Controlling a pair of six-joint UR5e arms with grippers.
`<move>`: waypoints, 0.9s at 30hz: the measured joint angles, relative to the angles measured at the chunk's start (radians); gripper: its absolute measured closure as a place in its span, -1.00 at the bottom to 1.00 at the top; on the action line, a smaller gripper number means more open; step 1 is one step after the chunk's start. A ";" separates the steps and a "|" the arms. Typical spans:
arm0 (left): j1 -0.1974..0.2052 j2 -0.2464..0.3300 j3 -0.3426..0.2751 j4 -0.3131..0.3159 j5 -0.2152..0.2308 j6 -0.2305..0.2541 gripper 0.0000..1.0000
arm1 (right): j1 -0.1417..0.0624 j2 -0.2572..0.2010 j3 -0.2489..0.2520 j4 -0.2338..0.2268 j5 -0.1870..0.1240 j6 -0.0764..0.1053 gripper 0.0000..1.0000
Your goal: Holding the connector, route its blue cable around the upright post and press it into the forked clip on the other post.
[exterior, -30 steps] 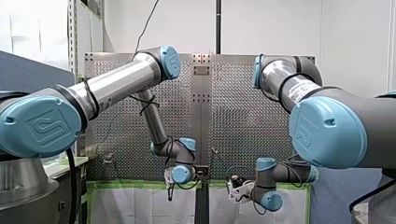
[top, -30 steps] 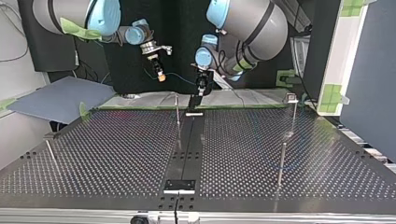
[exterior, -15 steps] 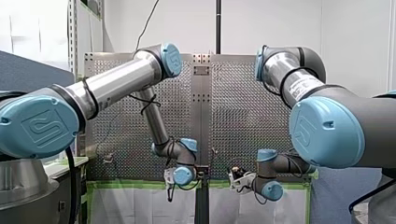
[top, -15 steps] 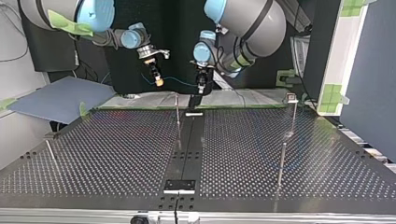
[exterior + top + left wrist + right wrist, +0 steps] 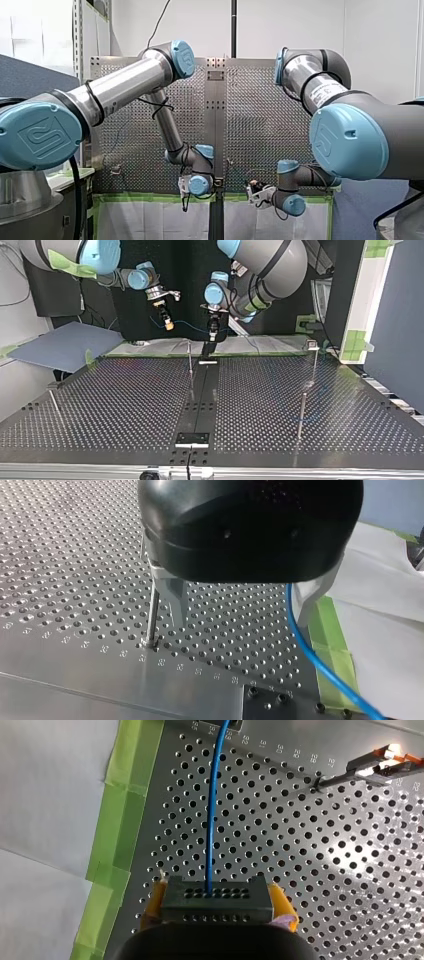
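Right wrist view: green tape beside connector

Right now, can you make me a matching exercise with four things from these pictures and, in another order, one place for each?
Things:
1. connector
2. blue cable
3. upright post
4. green tape

Places:
A. along the edge of the table
B. close beside the metal finger of my left tool
C. between the yellow pads of my right tool
D. running from the connector out over the perforated table

Pairs: 1-C, 2-D, 3-B, 4-A.
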 joint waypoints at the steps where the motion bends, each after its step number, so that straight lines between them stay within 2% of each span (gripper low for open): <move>1: 0.000 0.000 0.000 0.000 -0.005 0.005 -0.99 | -0.001 -0.002 0.002 0.000 -0.003 0.000 1.00; 8: -0.003 0.000 0.000 0.003 -0.038 0.053 -0.99 | -0.011 -0.049 0.031 0.007 -0.013 0.000 1.00; 14: -0.004 -0.001 0.000 0.024 -0.068 0.101 -0.99 | -0.009 -0.085 0.036 0.019 -0.016 0.000 1.00; 19: -0.004 0.000 0.000 0.028 -0.075 0.108 -0.99 | -0.006 -0.089 0.036 0.021 -0.014 0.001 1.00; 27: -0.016 0.001 0.000 0.034 -0.081 0.109 -0.99 | -0.005 -0.089 0.036 0.023 0.013 0.004 1.00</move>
